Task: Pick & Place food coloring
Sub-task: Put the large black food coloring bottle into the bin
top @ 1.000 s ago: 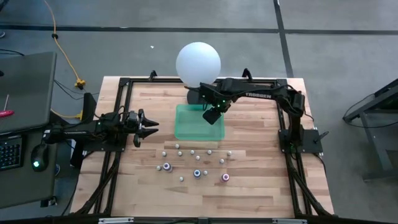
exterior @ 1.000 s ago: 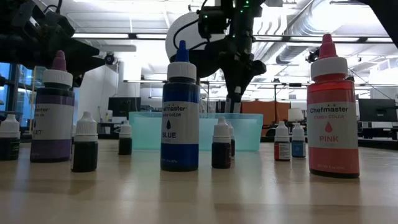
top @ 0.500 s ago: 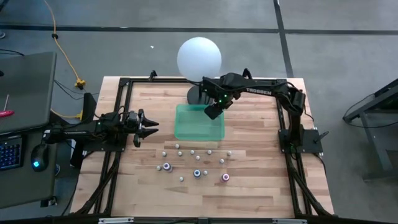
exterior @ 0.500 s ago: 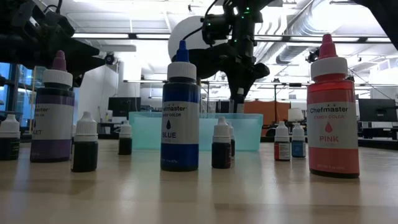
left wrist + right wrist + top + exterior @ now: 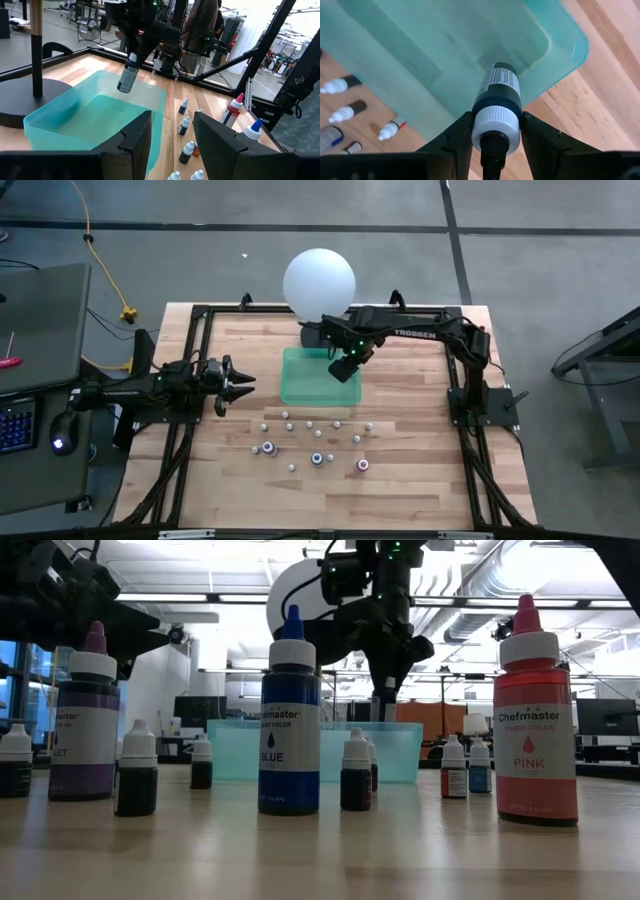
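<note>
1. The held food coloring bottle (image 5: 496,107) is large and dark, with a white ribbed cap and a pale label.
2. Its long axis runs down toward the teal bin (image 5: 318,383), cap uppermost.
3. The right claw (image 5: 492,132) is clamped on the cap; the body hangs below it, over the bin.
4. The left claw (image 5: 236,383) waits with fingers apart, beside the bin, over the counter (image 5: 420,480).

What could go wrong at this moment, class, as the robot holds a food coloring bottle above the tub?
1. The right gripper pinches the large bottle only by its cap end, so it might slip or tip.
2. It hangs near the teal tub's corner, so a release could land on the rim or table.
3. The tub looks light and might shift.
</note>
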Controlling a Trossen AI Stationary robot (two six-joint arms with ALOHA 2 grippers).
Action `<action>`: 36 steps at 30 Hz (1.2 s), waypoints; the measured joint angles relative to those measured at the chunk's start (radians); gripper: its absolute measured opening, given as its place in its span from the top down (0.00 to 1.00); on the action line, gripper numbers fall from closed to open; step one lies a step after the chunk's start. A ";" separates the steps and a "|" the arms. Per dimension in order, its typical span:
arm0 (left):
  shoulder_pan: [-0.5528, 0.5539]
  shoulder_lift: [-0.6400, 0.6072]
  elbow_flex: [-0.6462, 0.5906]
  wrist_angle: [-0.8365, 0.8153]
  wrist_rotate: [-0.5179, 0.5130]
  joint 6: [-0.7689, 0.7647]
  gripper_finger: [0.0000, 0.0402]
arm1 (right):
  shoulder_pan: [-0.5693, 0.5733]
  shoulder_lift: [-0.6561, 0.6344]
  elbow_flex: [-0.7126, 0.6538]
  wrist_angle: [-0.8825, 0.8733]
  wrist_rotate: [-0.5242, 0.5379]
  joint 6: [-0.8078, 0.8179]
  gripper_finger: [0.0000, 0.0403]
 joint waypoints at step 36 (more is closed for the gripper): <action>0.000 0.000 0.000 0.000 0.000 0.000 0.63 | 0.145 -0.005 -0.196 0.130 -0.065 0.135 0.65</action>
